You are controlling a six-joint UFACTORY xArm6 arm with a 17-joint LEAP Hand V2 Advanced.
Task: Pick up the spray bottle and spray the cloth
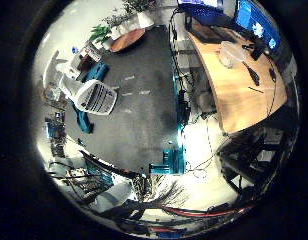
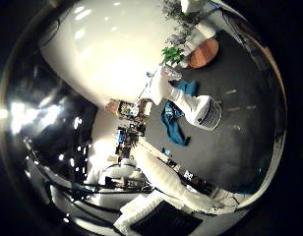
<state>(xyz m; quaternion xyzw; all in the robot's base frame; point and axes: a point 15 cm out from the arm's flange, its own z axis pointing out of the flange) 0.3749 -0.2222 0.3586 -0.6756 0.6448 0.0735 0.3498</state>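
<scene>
A white spray bottle point(image 1: 93, 96) rests beside a teal cloth point(image 1: 87, 120) spread over a dark grey surface; I cannot tell whether it stands or lies. The right thumb side palm view shows the bottle point(image 2: 199, 108) and the cloth point(image 2: 174, 129) small and far from the palm. My hand point(image 2: 163, 185) shows there as white fingers reaching in from the edge, nearly straight, well away from the bottle and holding nothing.
A curved wooden desk point(image 1: 244, 92) with monitors point(image 1: 252, 16) borders the grey surface. A round wooden table point(image 1: 127, 39) and a potted plant point(image 2: 171, 52) stand beyond the bottle. Electronics clutter point(image 2: 126, 140) sits beside the cloth. A teal frame point(image 1: 180, 105) rises nearby.
</scene>
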